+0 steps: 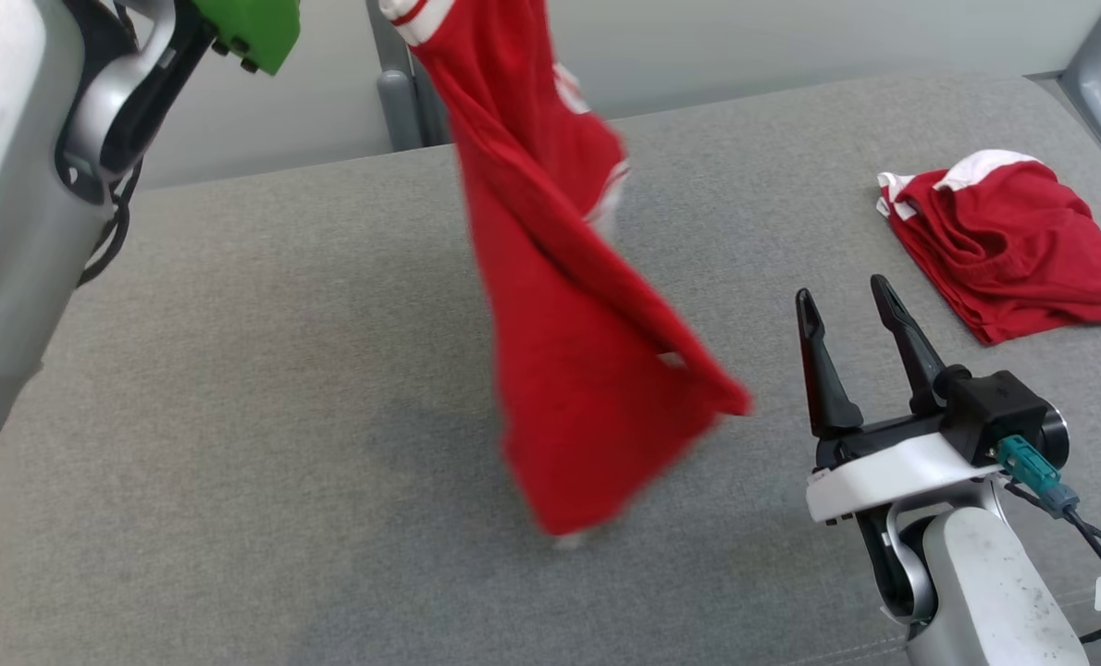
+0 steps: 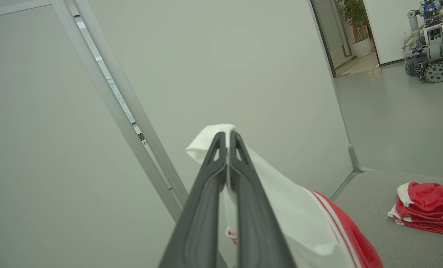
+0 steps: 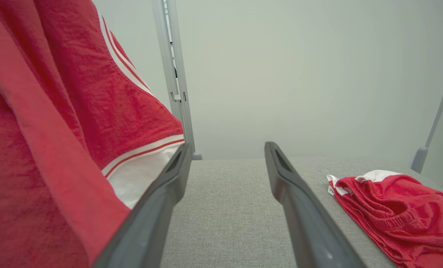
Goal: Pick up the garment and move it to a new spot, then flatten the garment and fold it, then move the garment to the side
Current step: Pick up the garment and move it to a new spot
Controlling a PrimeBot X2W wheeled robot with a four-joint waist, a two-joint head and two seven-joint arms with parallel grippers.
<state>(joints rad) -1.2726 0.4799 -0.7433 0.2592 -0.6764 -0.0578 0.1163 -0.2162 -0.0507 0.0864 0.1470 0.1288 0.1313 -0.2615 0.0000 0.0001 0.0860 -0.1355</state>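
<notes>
The left gripper (image 2: pixel 228 137) is clamping the garment (image 1: pixel 569 324) by its white hem, and it is hanging over the middle of the grey table (image 1: pixel 236 388). The right gripper (image 1: pixel 851 310) is hovering near right, fingers apart and empty. I'd say the pickup is done, with placing, flattening, folding and setting aside left. Another red garment (image 1: pixel 1013 245) is lying far right.

L tool (image 2: pixel 228 134), two long dark fingers, lifted up top, jaws pinched tight on red-and-white cloth garment (image 2: pixel 299 219). Pale L forearm (image 1: pixel 5 185) angled upward. R tool (image 1: pixel 844 294) low, fingers spread wide, pointing fwd.
</notes>
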